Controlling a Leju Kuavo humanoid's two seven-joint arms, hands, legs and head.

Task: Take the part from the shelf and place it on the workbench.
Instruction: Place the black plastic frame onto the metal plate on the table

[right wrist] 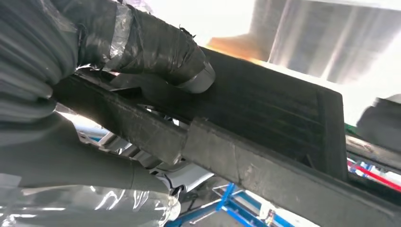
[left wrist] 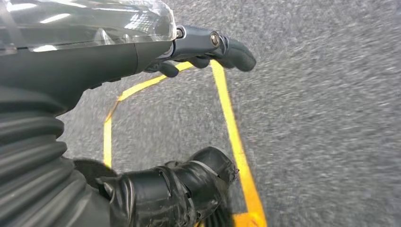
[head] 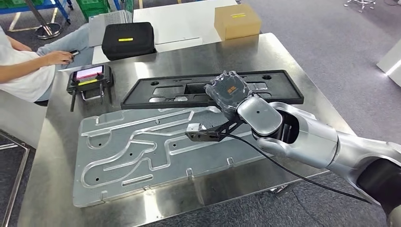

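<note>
A large machined aluminium plate point(head: 142, 151) with routed grooves lies on the steel desk point(head: 56, 156), covering most of its near half. At about ten o'clock from the plate sits a handheld controller point(head: 90, 78) with a lit pinkish screen and a yellow label. Farther back, at twelve o'clock, a black zip case point(head: 128, 40) (also yellow-labelled) rests beside a white board point(head: 182, 20), and a cardboard box point(head: 237, 21) stands at one o'clock from the plate, at the desk's far edge. A seated person point(head: 21, 71) in a white shirt is at nine o'clock, one hand point(head: 60, 57) resting near the controller. Yellow tape lines point(left wrist: 231, 123) cross the grey carpeted floor point(left wrist: 321, 132).
</note>
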